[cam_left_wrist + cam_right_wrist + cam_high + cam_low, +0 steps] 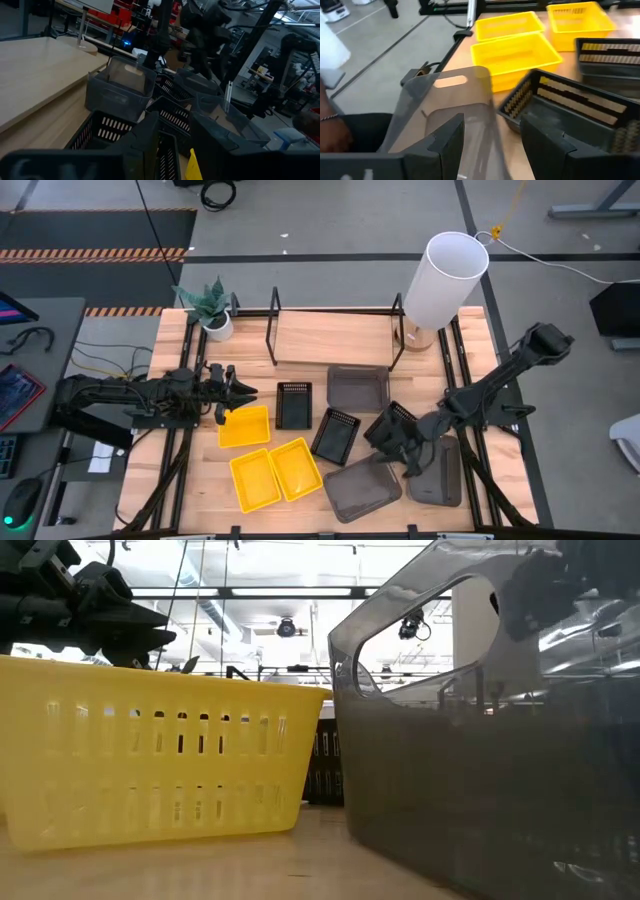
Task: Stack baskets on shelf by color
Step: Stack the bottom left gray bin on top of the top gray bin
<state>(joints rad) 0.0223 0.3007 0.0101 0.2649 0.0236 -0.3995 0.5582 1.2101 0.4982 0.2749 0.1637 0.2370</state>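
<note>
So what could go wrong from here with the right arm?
The right gripper is still moving above a grey basket, with a black basket right beside it; closing could snag or shove both. The white lamp stands close to the shelf, so a carried basket might knock it.

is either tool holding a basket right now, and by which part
Nothing is held. The left tool hangs open above the yellow basket; the right tool stands open over the grey basket, its end wall ahead of the fingers, not clamped.

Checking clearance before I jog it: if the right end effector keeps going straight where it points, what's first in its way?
Probably the smoky grey basket: its handled wall stands ahead and to the left of the open fingers of the right end effector, though depth is hard to judge.
</note>
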